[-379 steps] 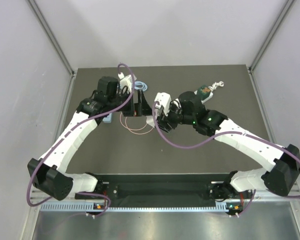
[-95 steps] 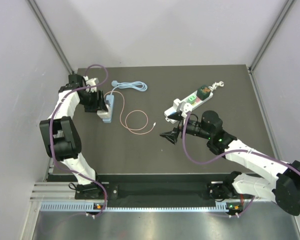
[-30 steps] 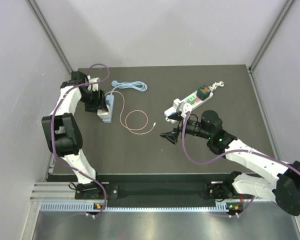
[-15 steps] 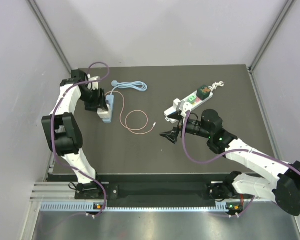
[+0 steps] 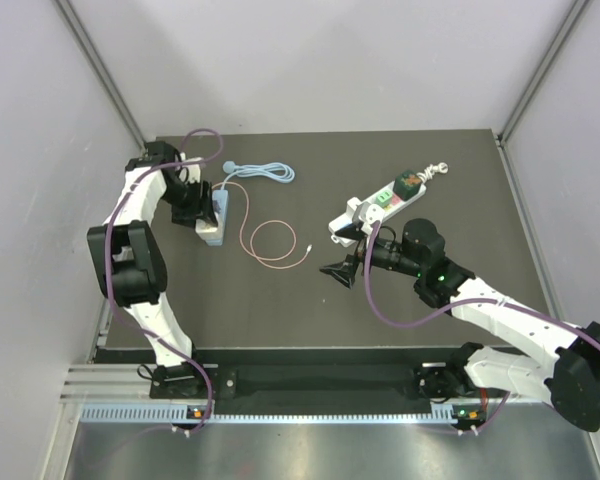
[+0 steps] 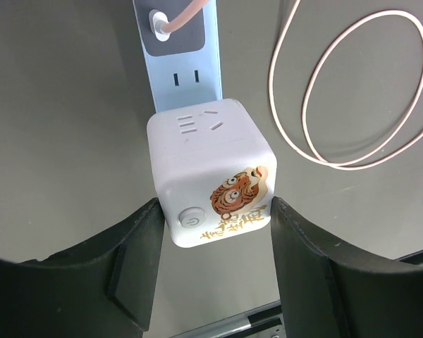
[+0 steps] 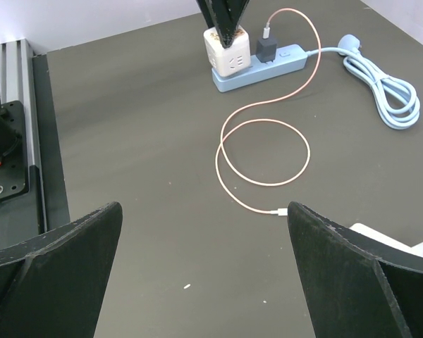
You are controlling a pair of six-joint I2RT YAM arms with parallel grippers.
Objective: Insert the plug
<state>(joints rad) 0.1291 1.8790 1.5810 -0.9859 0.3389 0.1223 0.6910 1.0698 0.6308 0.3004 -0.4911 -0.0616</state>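
The plug is a white cube point(image 6: 211, 179) with a tiger sticker and a power button. It sits on the near end of a pale blue power strip point(image 6: 187, 77), seen at far left in the top view as the cube point(image 5: 209, 230). My left gripper point(image 6: 215, 205) is shut on the cube, one black finger against each side. In the right wrist view the cube point(image 7: 228, 49) stands on the strip point(image 7: 296, 56) with the left fingers coming down over it. My right gripper point(image 5: 340, 270) hovers mid-table, open and holding nothing point(image 7: 204, 208).
A dark USB adapter point(image 6: 173, 24) with a looping pink cable point(image 5: 270, 240) is plugged into the same strip. The strip's blue cord point(image 5: 265, 173) lies coiled behind it. A second white power strip point(image 5: 380, 203) and a dark green cube plug lie at the back right.
The left arm has moved left and down, and its gripper has closed on the cube at the strip. The right arm has moved too.
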